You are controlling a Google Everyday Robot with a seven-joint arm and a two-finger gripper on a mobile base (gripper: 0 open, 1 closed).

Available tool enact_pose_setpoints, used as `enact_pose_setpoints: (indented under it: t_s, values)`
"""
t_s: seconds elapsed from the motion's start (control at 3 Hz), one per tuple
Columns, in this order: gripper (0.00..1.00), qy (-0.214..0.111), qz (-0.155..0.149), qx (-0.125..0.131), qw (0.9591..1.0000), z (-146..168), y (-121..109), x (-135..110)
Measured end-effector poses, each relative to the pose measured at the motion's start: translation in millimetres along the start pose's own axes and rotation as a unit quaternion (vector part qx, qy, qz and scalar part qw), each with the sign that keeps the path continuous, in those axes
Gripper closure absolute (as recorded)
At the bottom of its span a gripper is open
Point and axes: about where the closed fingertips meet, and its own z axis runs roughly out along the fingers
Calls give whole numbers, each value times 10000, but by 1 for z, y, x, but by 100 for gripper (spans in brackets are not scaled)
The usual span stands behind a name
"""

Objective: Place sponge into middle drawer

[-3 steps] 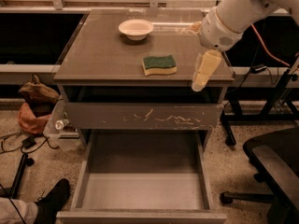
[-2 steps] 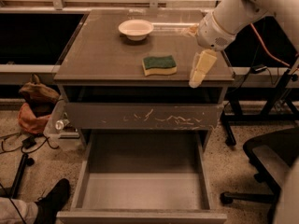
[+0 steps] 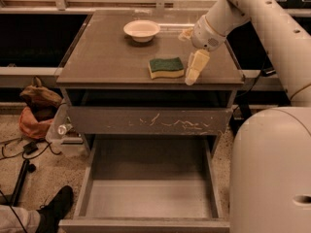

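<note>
The sponge (image 3: pixel 166 67), dark green on top with a pale yellow body, lies flat on the cabinet top (image 3: pixel 107 57) near its front right. My gripper (image 3: pixel 193 71) hangs from the white arm just to the right of the sponge, pointing down at the cabinet top, close beside the sponge and holding nothing. The middle drawer (image 3: pixel 146 198) is pulled out wide open below, and its plain grey floor is bare.
A white bowl (image 3: pixel 141 29) stands at the back of the cabinet top. A closed grey drawer front with white scratches (image 3: pixel 150 121) sits above the open drawer. A white robot body part (image 3: pixel 272 174) fills the lower right. Bags (image 3: pixel 36 110) and cables lie on the floor at left.
My gripper has moved left, from the cabinet's right edge to close beside the sponge. The sponge, the bowl and the drawer have not moved.
</note>
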Motion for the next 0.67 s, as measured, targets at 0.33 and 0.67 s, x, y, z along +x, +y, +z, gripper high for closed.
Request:
enact_pose_setpoints:
  t_s: [0.33,0.67]
  values:
    - [0,-46,-33,-57,10000,9,-4,-3]
    - [0,-45,-68,-153,9998,20,-8,-7]
